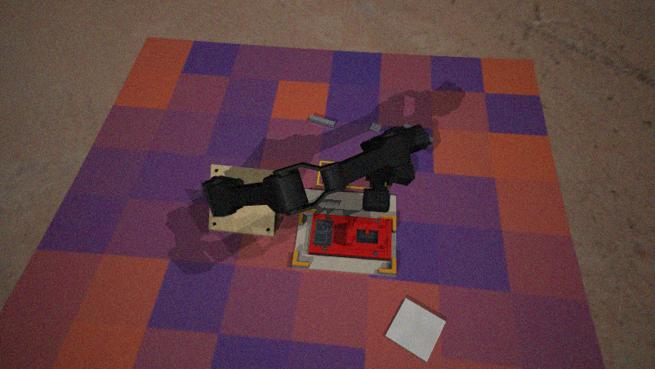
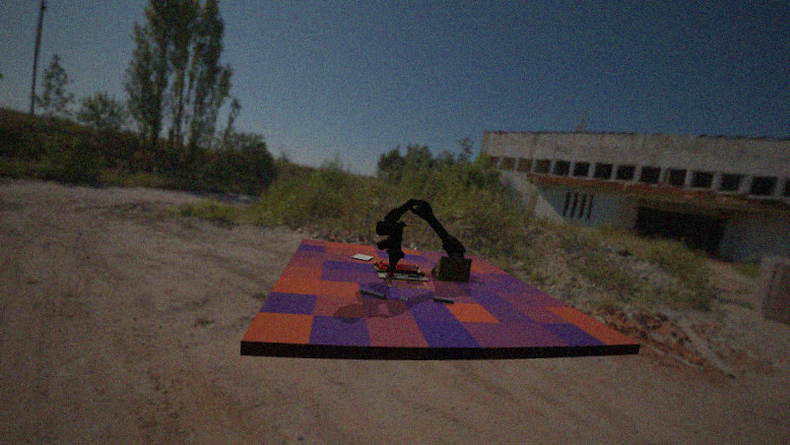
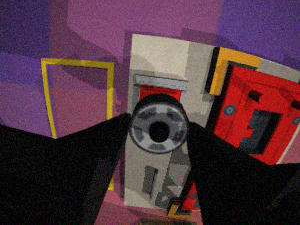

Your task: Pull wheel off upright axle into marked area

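The wheel, a grey spoked disc with a dark round centre, sits between my fingertips in the wrist view. My gripper is shut on it, one finger at each side. The wheel is over the pale grey base plate. The axle is hidden, so I cannot tell how far up it the wheel sits. The marked area, a yellow outline, lies on the table beside the plate, left of the wheel in the wrist view. The arm hides the wheel in the top view.
A red panel with orange corner brackets stands on the plate, close to the right finger in the wrist view. Grey bars lie beyond the marked area. A white square tile lies apart from the plate.
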`<state>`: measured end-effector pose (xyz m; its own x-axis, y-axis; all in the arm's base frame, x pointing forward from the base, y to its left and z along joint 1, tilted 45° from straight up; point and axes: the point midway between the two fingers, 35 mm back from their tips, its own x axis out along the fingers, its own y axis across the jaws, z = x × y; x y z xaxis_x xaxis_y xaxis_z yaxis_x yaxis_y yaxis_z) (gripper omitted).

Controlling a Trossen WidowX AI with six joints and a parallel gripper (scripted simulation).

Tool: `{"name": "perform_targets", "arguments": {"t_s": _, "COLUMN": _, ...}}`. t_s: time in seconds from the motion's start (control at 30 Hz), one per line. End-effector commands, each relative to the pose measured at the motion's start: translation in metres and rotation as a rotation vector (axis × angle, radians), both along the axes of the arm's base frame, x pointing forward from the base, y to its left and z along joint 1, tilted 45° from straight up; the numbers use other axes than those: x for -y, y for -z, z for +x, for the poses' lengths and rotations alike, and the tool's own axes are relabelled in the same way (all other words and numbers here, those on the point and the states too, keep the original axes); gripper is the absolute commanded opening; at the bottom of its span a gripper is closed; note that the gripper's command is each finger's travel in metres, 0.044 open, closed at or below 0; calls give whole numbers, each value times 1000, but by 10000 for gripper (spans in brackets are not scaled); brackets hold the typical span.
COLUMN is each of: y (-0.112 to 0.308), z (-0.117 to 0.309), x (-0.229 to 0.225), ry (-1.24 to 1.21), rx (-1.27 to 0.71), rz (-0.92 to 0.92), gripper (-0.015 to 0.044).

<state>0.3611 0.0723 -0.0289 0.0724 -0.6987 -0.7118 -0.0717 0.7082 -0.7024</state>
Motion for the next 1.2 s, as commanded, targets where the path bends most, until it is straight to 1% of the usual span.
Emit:
{"name": "perform_targets", "arguments": {"t_s": 0.0, "y": -2, "z": 0, "x": -3, "ry": -2, "rx": 4, "rz": 0, "gripper": 0}}
{"name": "perform_targets", "arguments": {"t_s": 1.17, "y": -10, "z": -1, "x": -11, "ry": -4, "rx": 3, "rz": -1, "gripper": 0}}
